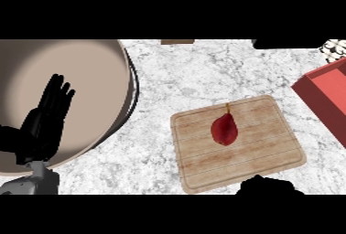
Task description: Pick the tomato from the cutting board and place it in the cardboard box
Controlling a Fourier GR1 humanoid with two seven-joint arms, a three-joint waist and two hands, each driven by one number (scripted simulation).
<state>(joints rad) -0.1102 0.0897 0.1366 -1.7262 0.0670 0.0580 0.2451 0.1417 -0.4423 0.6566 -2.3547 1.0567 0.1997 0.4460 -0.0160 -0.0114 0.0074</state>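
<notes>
A dark red, elongated tomato (224, 129) with a thin stem lies near the middle of the wooden cutting board (263, 151). At the right edge stands a reddish box (326, 98), only partly in view. My right hand (269, 186) shows as a black shape at the lower edge, just over the board's near rim, below the tomato and apart from it; its fingers are hidden. My left hand (47, 114) rests open at the left, fingers up, over a large beige bowl.
The large round beige bowl (94, 68) fills the left side of the white marble counter (196, 73). A black-and-white patterned object (334, 49) sits at the top right corner. A small brown thing (177, 41) shows at the far edge.
</notes>
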